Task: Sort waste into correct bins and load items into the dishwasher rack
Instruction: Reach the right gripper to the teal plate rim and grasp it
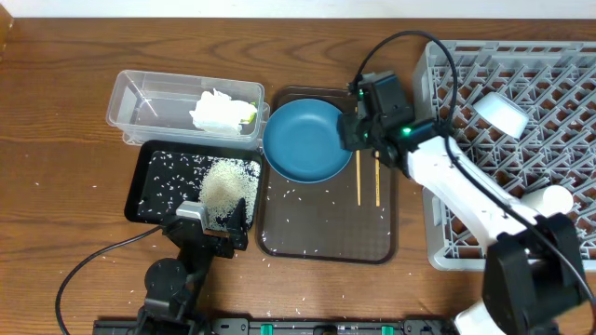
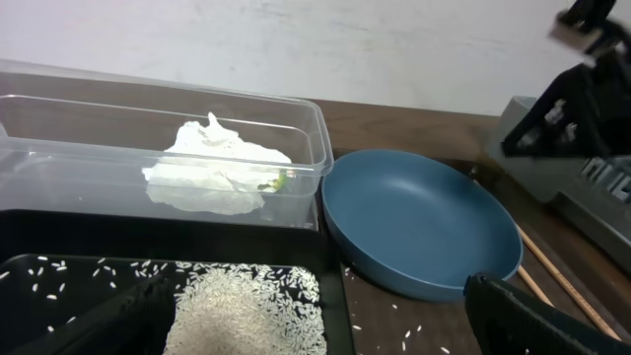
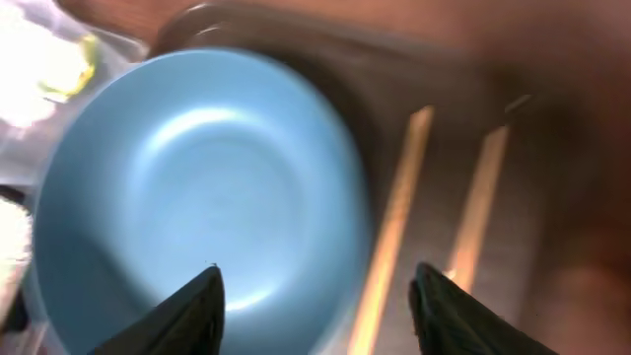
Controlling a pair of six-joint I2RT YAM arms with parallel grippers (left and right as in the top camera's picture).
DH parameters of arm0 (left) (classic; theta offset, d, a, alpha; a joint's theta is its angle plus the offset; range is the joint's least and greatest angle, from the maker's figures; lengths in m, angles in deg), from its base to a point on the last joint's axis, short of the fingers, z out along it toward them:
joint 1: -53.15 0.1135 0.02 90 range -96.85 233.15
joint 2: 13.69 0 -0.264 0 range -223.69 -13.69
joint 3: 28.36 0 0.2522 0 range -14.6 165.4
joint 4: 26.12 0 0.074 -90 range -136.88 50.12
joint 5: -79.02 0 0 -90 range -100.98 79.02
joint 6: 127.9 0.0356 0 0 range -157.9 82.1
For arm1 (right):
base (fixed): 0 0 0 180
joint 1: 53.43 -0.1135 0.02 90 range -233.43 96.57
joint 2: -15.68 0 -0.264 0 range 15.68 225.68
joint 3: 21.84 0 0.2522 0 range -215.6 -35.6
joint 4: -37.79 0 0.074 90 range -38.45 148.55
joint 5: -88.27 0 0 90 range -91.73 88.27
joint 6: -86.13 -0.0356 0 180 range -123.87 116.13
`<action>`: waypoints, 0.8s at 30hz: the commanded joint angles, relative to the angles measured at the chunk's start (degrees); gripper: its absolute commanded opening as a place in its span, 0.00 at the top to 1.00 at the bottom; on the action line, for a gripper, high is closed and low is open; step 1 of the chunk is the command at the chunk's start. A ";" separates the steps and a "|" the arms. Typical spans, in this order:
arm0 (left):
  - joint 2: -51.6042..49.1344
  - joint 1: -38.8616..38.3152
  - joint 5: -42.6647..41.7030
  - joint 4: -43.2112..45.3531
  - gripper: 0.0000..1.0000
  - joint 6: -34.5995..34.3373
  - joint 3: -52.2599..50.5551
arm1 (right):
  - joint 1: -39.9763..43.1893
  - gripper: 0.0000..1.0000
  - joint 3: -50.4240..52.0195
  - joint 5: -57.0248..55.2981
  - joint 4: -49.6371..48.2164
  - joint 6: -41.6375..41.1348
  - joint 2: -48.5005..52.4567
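Dark blue plate [image 1: 303, 140]: lies flat and face up at the far left corner of the brown serving tray [image 1: 326, 237], its left rim hanging past the tray's edge, just beside the clear tub [image 1: 140, 98].
Chopsticks [image 1: 358, 177]: two, side by side on the serving tray near its right edge. Their long axes run from the far edge toward the near edge, about parallel, just right of the plate.
Right gripper [image 1: 357, 132]: hovers over the plate's right rim. Its wrist view is blurred, but the fingers [image 3: 197, 316] appear spread apart and closed on nothing, with the plate's edge and one chopstick below the gap.
Left gripper [image 1: 222, 221]: spread wide and grasping nothing, above the near edge of the black tray [image 1: 149, 191], pointing toward the tub.
Rice [image 1: 228, 181]: heaped toward the right side of the black tray, with loose grains across the rest of it and more scattered on the serving tray.
Tissue [image 1: 216, 112]: crumpled, in the right half of the clear tub.
Snack wrapper [image 1: 250, 113]: a yellow-green bit showing at the tissue's right side, inside the tub.
Dishwasher rack [image 1: 521, 84]: along the right edge of the table [image 1: 56, 112], with a white bowl [image 1: 503, 113] tilted among its pegs near the far side.
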 commanded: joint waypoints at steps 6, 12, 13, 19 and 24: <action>0.39 -0.17 -0.76 -0.55 0.04 -0.50 -1.42 | 0.20 0.67 -0.46 3.37 0.26 -16.02 9.53; 0.39 -0.17 -0.76 -0.55 0.04 -0.50 -1.42 | 1.29 0.94 -0.48 2.89 0.74 -15.93 9.27; 0.39 -0.17 -0.76 -0.55 0.04 -0.48 -1.42 | 1.42 0.93 -0.48 2.93 0.81 -15.93 8.98; 0.39 -0.17 -0.76 -0.55 0.04 -0.48 -1.42 | 1.44 0.68 -0.48 7.91 1.73 -6.84 6.01; 0.39 -0.17 -0.76 -0.55 0.04 -0.50 -1.42 | 2.25 0.57 -0.48 2.99 5.40 -6.62 0.09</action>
